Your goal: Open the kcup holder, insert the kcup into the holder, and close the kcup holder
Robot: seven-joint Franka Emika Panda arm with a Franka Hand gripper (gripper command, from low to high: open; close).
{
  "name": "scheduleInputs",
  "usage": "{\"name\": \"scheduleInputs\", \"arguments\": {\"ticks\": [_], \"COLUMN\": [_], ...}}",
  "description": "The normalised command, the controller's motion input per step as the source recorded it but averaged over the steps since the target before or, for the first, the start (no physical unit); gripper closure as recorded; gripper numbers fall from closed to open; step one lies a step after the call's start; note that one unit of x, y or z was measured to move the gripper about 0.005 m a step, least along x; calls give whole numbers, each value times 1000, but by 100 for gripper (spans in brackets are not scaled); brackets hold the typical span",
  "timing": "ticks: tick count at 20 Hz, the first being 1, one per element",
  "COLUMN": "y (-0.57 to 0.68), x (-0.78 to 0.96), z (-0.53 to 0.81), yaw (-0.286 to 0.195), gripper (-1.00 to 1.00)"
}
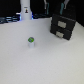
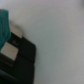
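Observation:
The kcup holder (image 1: pixel 64 27) is a black box with two stacked drawer fronts, both shut, at the back on the exterior view's right. The kcup (image 1: pixel 31 41), a small pale pod with a green top, stands upright on the white table, well to the holder's left and nearer the front. My gripper (image 1: pixel 55 11) hangs above and just behind the holder, blurred, its two pale fingers apart with nothing between them. In the wrist view a corner of the kcup holder (image 2: pixel 18 59) shows from above; a teal finger pad is at that frame's upper left.
A white upright object (image 1: pixel 25 10) stands at the back on the exterior view's left, among dark items along the table's far edge. A teal finger pad shows beside the holder in the wrist view. The white table (image 1: pixel 45 62) spreads around the kcup.

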Motion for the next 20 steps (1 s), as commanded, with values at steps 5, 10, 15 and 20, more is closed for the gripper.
{"name": "scheduleInputs", "arguments": {"ticks": [5,10,15,20], "y": [718,650,536,463], "x": [-182,-203,-90,-45], "z": [-50,-138,-229,-273], "yaw": [-183,-193,-184,-166], "gripper": [-100,-100,-100,-100]}}
